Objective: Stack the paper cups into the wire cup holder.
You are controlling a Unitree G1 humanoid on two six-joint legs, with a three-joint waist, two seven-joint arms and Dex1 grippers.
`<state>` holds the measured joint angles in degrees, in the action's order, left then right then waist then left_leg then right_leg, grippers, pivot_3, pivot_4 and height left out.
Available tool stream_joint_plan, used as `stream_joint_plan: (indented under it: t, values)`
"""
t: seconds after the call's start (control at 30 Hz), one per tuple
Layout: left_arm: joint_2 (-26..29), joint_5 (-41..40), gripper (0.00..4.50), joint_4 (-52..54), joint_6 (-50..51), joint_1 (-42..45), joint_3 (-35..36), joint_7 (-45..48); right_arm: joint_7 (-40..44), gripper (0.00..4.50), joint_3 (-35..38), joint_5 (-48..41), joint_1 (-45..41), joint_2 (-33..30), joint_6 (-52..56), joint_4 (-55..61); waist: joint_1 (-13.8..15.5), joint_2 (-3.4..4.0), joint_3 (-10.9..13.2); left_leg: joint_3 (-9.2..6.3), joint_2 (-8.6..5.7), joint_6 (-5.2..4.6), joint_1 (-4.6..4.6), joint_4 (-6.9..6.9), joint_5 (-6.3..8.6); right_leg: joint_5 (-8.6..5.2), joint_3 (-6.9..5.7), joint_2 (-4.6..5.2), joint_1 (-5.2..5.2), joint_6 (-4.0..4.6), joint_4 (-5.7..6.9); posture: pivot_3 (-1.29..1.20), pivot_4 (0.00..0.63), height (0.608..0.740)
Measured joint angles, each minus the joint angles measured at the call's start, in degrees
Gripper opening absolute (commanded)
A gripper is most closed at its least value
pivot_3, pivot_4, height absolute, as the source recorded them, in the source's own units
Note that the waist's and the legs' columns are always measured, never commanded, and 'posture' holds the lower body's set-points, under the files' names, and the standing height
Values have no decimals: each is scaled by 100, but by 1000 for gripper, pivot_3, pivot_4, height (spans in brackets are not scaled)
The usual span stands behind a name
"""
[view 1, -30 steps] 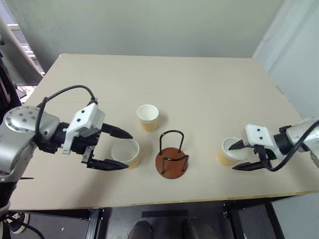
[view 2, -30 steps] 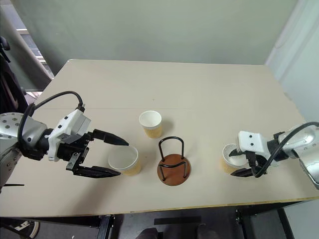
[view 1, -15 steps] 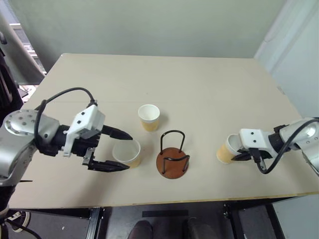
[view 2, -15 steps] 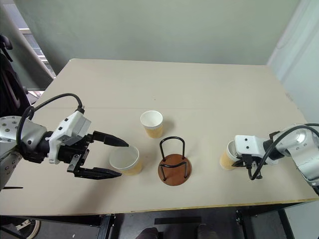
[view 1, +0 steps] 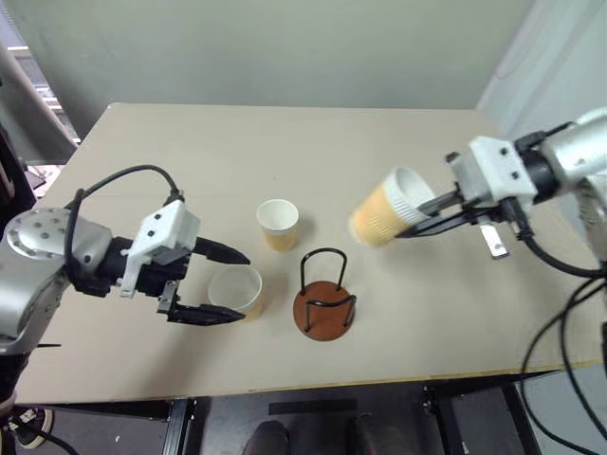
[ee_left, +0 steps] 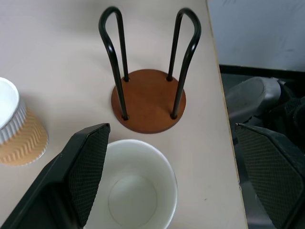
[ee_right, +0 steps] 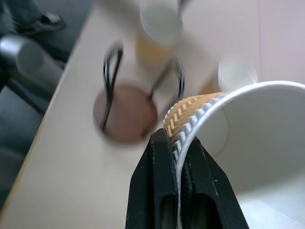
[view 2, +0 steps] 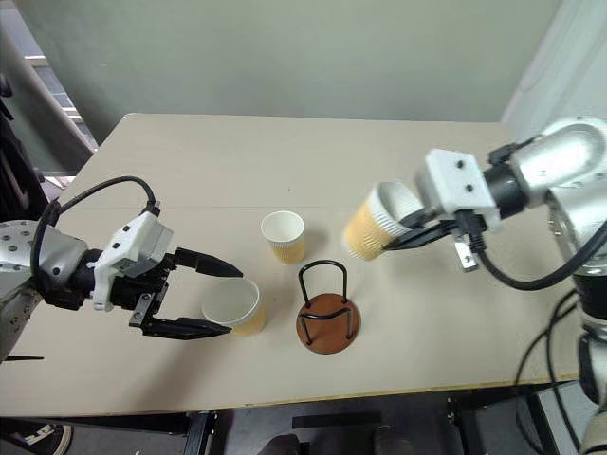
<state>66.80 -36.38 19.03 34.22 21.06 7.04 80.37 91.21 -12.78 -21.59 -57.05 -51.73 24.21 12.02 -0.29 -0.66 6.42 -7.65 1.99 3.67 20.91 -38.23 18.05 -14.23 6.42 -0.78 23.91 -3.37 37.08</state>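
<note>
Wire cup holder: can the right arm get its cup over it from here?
Probably yes. The right gripper is shut on the rim of a paper cup, held tilted in the air beyond the wire cup holder. The holder stands empty, and nothing lies between them. The cup would need righting first.

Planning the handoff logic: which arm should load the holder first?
Right. Its gripper is shut on a cup, held in the air near the holder; the left gripper is open and empty, above and short of a cup.
</note>
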Motion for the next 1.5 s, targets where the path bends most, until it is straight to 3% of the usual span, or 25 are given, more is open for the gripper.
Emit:
stream_joint_plan:
  t: [0.13,0.8,0.93,1.23,1.27,1.33,1.5]
  values:
    - [-5,1,4500,11,0,-22,-4,-47,54,42,-445,138,26,228,-112,32,43,0,0,-6,8,0,9,-1,0,0,1,5,1,0,-1,0,150,740]
    - [174,-294,4500,181,127,-155,539,-75,-21,42,-824,403,367,504,-315,403,31,0,0,1,9,0,6,-3,0,0,4,5,0,0,0,0,150,740]
    - [347,-403,4500,116,126,21,859,-47,-60,933,-869,509,367,609,-314,390,31,0,0,3,7,1,5,-2,0,0,4,2,0,0,1,0,150,740]
    - [628,-426,4500,-81,91,-80,1112,107,-141,4254,-856,597,367,676,-246,198,40,0,0,1,11,0,5,-2,0,0,7,5,0,1,0,0,150,740]
    - [628,-408,4500,-79,74,-119,1101,109,-216,4464,-804,581,370,668,-172,144,42,0,0,0,12,0,5,-2,0,0,7,5,0,1,0,0,150,740]
    - [631,-288,4500,-70,-11,-187,1015,125,-359,4464,-535,453,390,618,67,-38,56,0,0,-1,16,1,5,-2,0,-1,9,8,0,1,0,0,150,740]
    - [510,183,4500,124,-267,-403,156,164,-440,4464,1000,-645,1001,-31,1051,-481,181,0,0,-3,8,2,9,-1,-1,-4,15,16,-3,6,-9,0,150,740]
